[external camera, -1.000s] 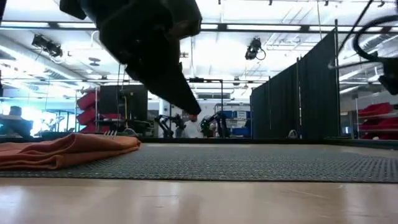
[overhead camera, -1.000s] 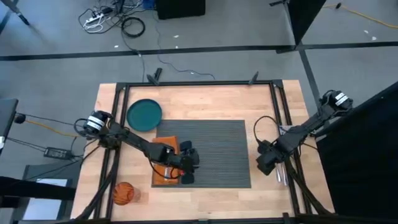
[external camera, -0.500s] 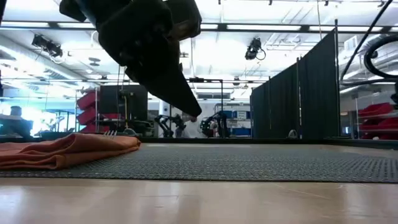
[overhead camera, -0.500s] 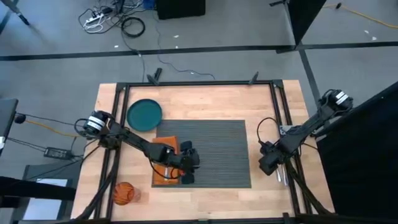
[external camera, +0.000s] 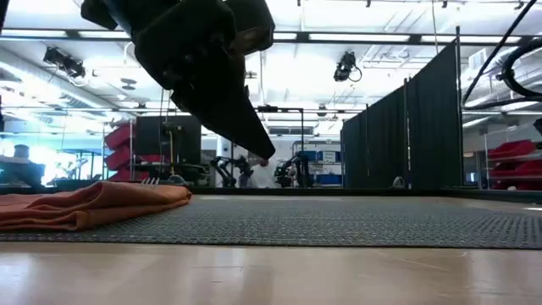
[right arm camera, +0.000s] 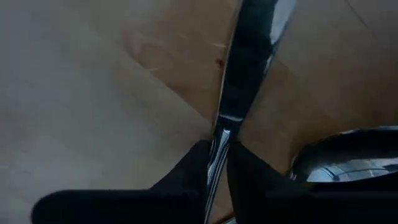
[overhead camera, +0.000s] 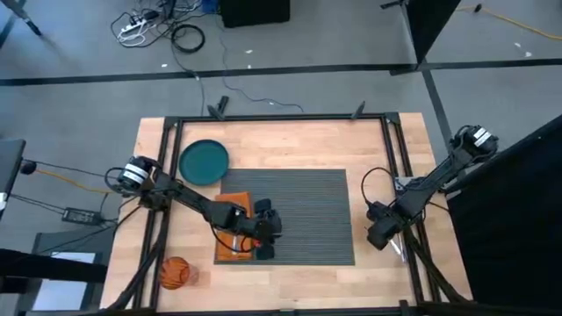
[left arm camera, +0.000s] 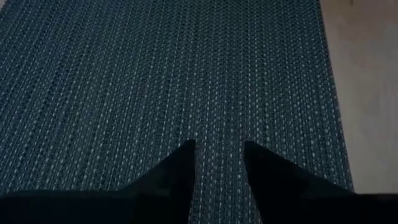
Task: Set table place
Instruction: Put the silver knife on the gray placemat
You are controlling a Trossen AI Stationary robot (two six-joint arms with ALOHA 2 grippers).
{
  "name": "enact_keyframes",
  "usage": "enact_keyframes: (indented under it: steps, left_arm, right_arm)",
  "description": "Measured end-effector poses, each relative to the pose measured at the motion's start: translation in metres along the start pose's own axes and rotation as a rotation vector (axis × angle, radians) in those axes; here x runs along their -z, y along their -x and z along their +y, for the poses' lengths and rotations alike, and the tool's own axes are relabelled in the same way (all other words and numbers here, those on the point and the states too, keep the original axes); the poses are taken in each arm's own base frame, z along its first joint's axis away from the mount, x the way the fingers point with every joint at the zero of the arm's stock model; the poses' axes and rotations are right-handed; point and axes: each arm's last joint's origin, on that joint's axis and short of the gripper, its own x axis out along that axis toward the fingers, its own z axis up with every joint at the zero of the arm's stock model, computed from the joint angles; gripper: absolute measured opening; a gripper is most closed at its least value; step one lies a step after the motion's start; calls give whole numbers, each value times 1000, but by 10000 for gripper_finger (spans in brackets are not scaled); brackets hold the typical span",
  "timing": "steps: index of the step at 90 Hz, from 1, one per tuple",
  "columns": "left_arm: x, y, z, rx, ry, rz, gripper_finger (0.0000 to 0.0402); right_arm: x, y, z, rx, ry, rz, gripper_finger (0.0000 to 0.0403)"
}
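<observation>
One right gripper (right arm camera: pixel 217 163) pinching knife (right arm camera: pixel 249 56), left gripper (left arm camera: pixel 217 168) slightly parted, empty, above placemat (left arm camera: pixel 155 74)

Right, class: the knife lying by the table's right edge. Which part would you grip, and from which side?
Grip the knife at its narrow stretch, where it slims down from the wider part, coming straight down from above and pinching across its width. It lies flat on the table, so nothing can get under it. The spoon lies close beside it, so the slim part probably leaves the most room.
</observation>
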Motion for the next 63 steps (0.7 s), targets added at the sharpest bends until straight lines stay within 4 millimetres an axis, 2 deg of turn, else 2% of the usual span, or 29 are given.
enact_keyframes:
  steps: [25, 63]
  left_arm:
    - [-5, 0, -2, 15, -32, -52, 121]
    - [-9, 1, -3, 25, -26, -95, 121]
  right_arm:
    - [3, 4, 5, -23, 34, -32, 2]
    - [0, 12, 23, -161, 105, -149, 1]
